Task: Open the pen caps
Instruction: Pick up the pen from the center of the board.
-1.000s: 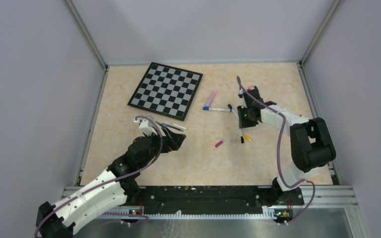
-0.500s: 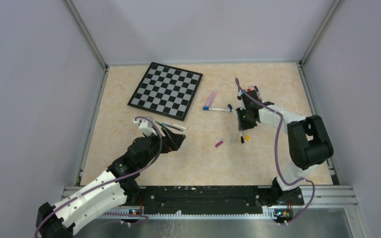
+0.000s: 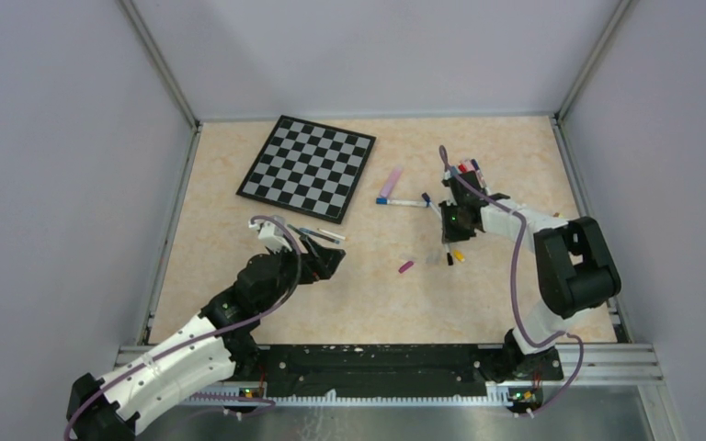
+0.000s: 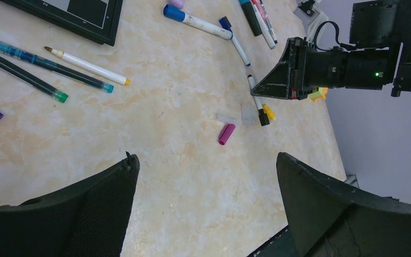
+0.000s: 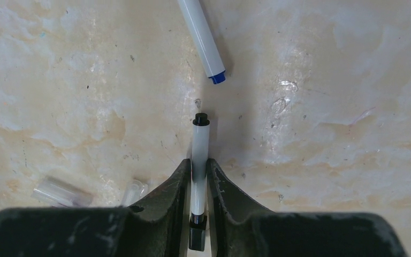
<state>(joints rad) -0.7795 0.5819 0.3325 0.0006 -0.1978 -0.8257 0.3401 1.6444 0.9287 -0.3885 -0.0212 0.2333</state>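
The right pincer (image 5: 199, 165) is clamping a white pen (image 5: 200, 140) lying on the surface's (image 5: 326, 107) right half, its black cap (image 5: 196, 236) sitting deep in the grip. A blue-tipped pen (image 5: 202, 37) is lying just beyond. The left pincer (image 4: 206, 159) is hanging wide apart over the left half.

R gripper (image 3: 449, 239) low at pen (image 3: 449, 251) by yellow cap (image 3: 459, 255), L gripper (image 3: 329, 250) near chessboard (image 3: 307, 167)

Cream, veined worktop (image 3: 377, 303) under bright colours
The chessboard (image 3: 308, 167) is checked black and white inside a black border. The right tool (image 5: 199, 167) is black; the black-ended white pen (image 5: 199, 150) in it contrasts with the blue-tipped white pen (image 5: 200, 37). One magenta cap (image 4: 226, 134), one yellow cap (image 4: 268, 112) and two translucent grey caps (image 4: 249, 114) dot the beige.
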